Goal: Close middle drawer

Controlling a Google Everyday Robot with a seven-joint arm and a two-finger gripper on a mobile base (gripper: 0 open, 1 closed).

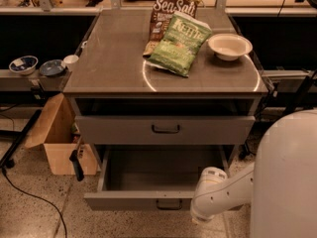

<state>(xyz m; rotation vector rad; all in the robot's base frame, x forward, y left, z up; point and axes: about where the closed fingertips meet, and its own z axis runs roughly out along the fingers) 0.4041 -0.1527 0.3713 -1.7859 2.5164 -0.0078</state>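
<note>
The middle drawer (143,200) is pulled far out below the closed top drawer (166,129). Its plain grey box is empty, and its flat front carries a small dark handle (169,204). The lowest drawer is hidden beneath it. My white arm (218,192) reaches in from the right. My gripper (200,213) is at the arm's low end, against the right end of the drawer's front.
On the cabinet top (114,58) lie two chip bags (178,41) and a white bowl (229,45). An open cardboard box (59,140) stands on the floor at the left. Small bowls (37,66) sit on a ledge at the left. My white body (285,182) fills the lower right.
</note>
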